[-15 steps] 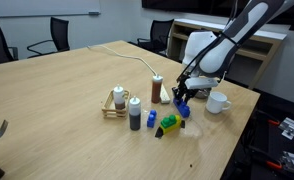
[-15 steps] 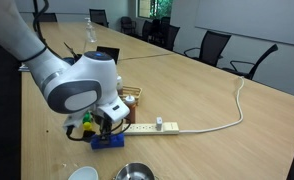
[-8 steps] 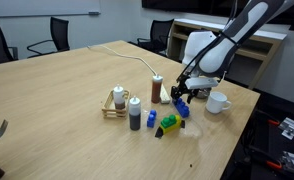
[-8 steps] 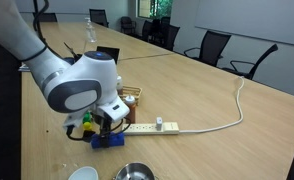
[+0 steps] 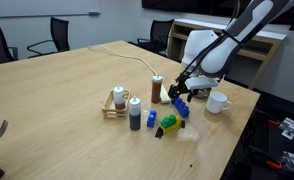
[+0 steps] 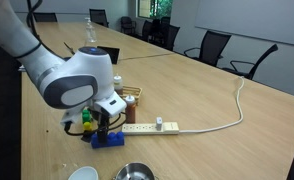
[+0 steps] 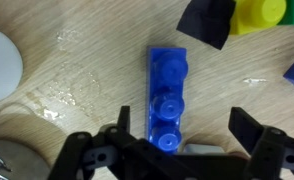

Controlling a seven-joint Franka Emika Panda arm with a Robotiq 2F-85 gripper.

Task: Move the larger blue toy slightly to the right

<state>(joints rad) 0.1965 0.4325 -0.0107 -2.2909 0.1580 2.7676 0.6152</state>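
Observation:
The larger blue toy is a long bright blue brick with a row of round studs, lying flat on the wooden table. It also shows in both exterior views. My gripper hangs just above it, open, with the brick between the fingers and nearer one of them. Neither finger touches the brick. In both exterior views the gripper stands right over the brick, beside the white mug.
A green-and-yellow toy and a small blue block lie close to the brick. Bottles and a wooden rack stand further along. A power strip, a metal bowl and the table edge are nearby.
The jaws have opened from shut on the brick to wide apart, letting it go. The brick rests on the table and the arm has barely moved.

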